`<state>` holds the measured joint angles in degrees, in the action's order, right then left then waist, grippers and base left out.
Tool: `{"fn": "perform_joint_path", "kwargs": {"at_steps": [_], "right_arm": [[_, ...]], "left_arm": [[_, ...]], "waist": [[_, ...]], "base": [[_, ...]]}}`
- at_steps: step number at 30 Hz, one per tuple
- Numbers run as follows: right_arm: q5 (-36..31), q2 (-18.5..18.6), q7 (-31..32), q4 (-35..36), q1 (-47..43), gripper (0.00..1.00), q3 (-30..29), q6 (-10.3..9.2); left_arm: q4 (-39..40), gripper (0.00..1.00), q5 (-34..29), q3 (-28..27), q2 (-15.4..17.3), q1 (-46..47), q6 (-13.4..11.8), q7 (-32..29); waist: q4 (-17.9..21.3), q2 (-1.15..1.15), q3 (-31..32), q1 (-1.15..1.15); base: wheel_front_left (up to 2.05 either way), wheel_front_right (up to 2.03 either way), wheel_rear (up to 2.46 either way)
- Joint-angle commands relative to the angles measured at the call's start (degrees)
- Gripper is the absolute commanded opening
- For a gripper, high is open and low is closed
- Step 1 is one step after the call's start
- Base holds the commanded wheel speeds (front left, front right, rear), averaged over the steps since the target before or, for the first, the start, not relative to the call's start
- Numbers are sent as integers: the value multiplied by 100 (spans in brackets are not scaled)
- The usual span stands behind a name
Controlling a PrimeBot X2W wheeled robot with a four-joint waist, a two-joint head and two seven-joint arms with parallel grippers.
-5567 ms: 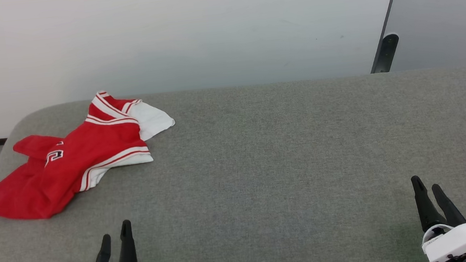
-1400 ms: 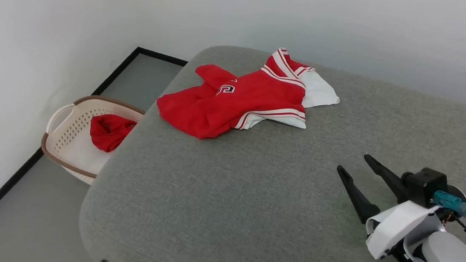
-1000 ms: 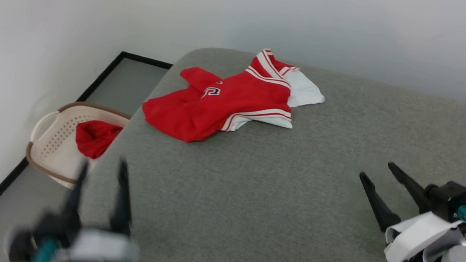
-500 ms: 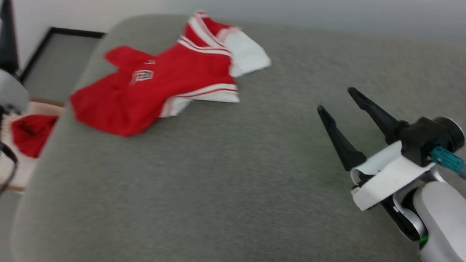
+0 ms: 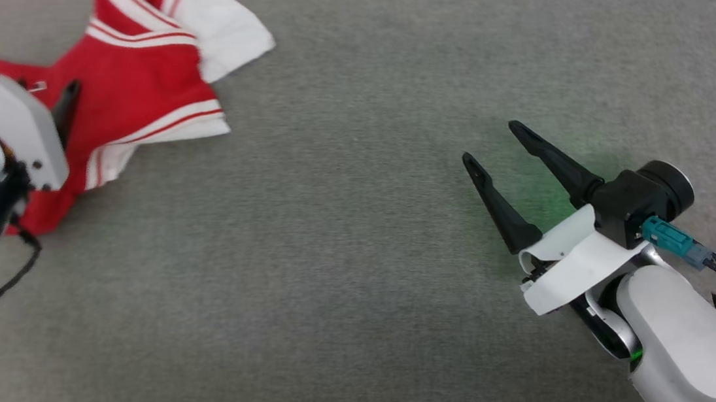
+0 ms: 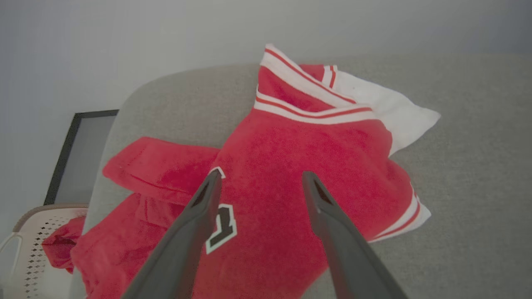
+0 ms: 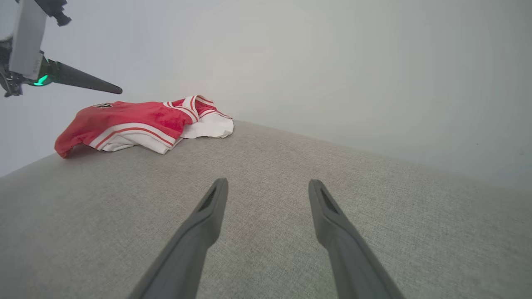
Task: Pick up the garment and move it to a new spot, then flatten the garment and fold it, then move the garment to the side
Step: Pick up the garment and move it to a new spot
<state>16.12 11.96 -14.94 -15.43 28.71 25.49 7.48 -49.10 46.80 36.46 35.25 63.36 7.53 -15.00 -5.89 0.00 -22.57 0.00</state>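
**Head view.** The garment [image 5: 143, 84] is lying crumpled in the upper left corner of the frame, on the grey surface [image 5: 339, 281], with one white sleeve panel spreading toward the upper middle.

**Grippers.** The left gripper [image 6: 261, 176] is hanging over the garment. In the left wrist view its two dark fingers are standing wide apart and framing the red chest panel at the frame's centre, with the left finger crossing the black, white-outlined lettering. In the right wrist view that same gripper is showing at the upper left, one finger pointing across above the cloth without touching it, so it is holding nothing. The right gripper [image 5: 491, 142] is hovering over bare surface at the right of the head view, well apart from the garment, with its fingers likewise spread wide and empty.

**Change.** A second ago the left gripper was rising, blurred, at the upper left of the head view, short of the cloth. It is now standing over the jersey. The head camera has also been dipping and turning, which is why the garment is appearing nearer the corner. Its folds are lying as they did, so nothing is disturbing it yet.

**Meaning for the task.** The reach appears to be ending and the first pick-up about to begin. The moving, flattening and folding are all remaining. A pale basket [image 6: 25, 224] holding a plain red scrap [image 6: 56, 245] is sitting beyond the surface's edge, at the lower left of the left wrist view.
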Motion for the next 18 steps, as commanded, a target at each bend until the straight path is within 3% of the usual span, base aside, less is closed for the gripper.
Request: {"fn": "perform_joint_path", "kwargs": {"at_steps": [1, 9, 18], "right_arm": [[-36, -25, -25, 53, 82, 100, 49, 2], [-91, -33, -30, 370, 214, 100, 253, 2], [-208, 10, 72, 812, 156, 100, 216, 2]], "left_arm": [[-38, 100, 135, 81, 137, 93, -12, -93], [-572, 100, 920, 381, 446, 56, -11, -727], [-840, 100, 1403, 603, 257, -56, -9, -832]], "waist": [[331, 0, -300, 0], [713, 0, -539, 0], [825, 0, -857, 0]], "base": [[0, 0, 0], [0, 0, 0], [0, 0, 0]]}}
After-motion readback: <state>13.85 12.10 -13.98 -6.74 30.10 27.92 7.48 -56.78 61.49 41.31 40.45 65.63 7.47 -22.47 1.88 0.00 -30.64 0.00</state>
